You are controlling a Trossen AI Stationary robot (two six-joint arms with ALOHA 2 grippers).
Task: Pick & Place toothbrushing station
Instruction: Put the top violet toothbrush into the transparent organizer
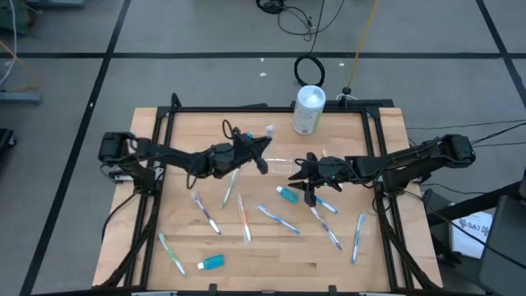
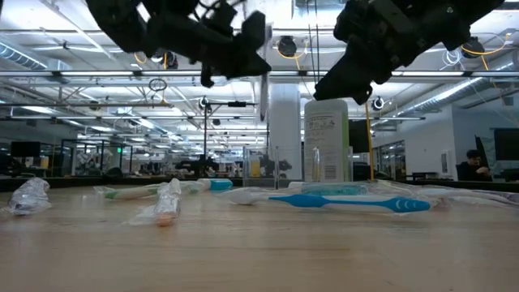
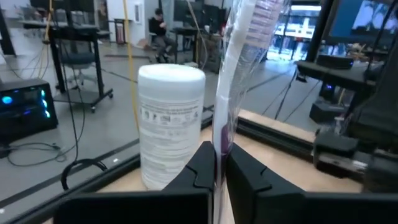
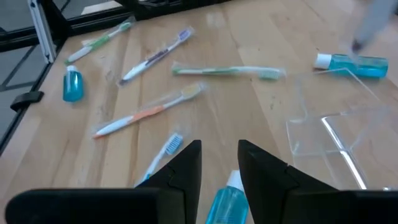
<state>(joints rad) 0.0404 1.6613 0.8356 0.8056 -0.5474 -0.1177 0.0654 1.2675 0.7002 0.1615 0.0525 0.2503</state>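
Observation:
Several wrapped toothbrushes [image 1: 244, 218] lie flat across the wooden table [image 1: 386, 131]. One blue toothpaste tube [image 1: 288, 195] lies near the middle and another [image 1: 212, 263] near the front edge. Clear plastic [image 4: 329, 130] lies beside the middle tube. My left gripper [image 1: 260, 151] is above the table's middle, shut on a purple-handled wrapped toothbrush [image 3: 239, 74]. My right gripper [image 4: 219, 152] hovers open over the middle tube [image 4: 227, 199], which shows through the gap between the fingers and lies on the table. My left gripper pinches the wrapped toothbrush between its two fingers at the purple part of the handle [image 3: 221, 134]. The fingers reach out level and lie across the brush. The brush stands roughly upright, a little tilted, head end up, lifted clear of the table.
A white canister [image 1: 309, 109] stands at the table's far edge, just beyond the held brush. Black frame rails [image 1: 378, 156] run along the table's sides. A third tube [image 4: 351, 62] lies past the clear plastic. A person [image 3: 158, 28] sits far off in the room.

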